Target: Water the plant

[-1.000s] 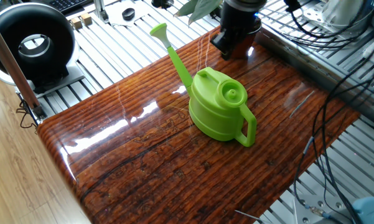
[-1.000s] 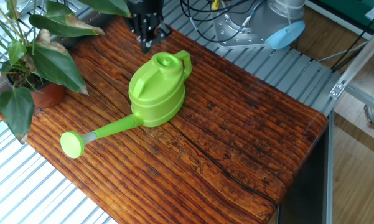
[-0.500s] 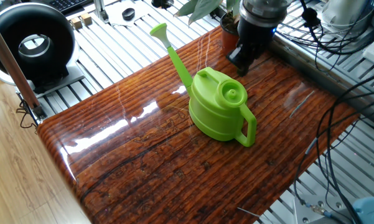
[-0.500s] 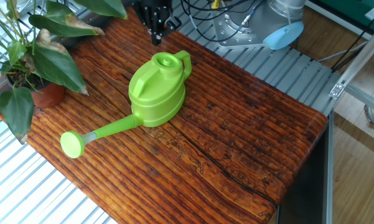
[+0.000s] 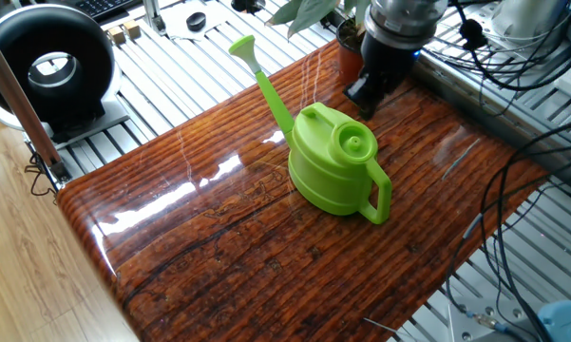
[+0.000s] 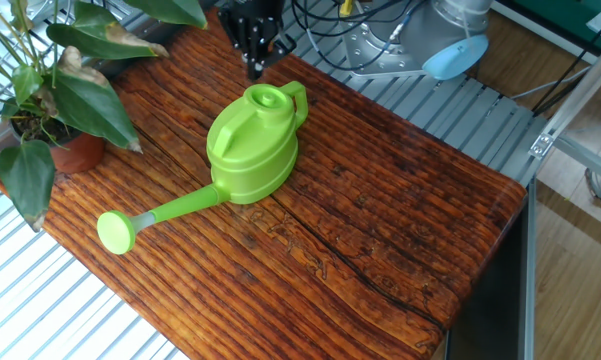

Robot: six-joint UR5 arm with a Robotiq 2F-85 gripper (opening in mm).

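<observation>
The plant stands at the left end of the wooden table, with broad dark leaves over a terracotta pot. In one fixed view only part of the pot and some leaves show behind the arm. A lime-green watering can rests upright mid-table, its spout aimed at the front-left and its handle on the opposite side. My gripper hangs just behind the can's top, close to it but apart. Its dark fingers merge, so I cannot make out the gap between them.
A black ring-shaped device sits off the table's far end. Cables drape over the slatted metal frame beside the table. The arm's base and a blue part stand behind the table.
The gripper has shifted sideways along the table's back edge, away from the plant and to a spot behind the can's top. The watering can and the plant have not moved.
</observation>
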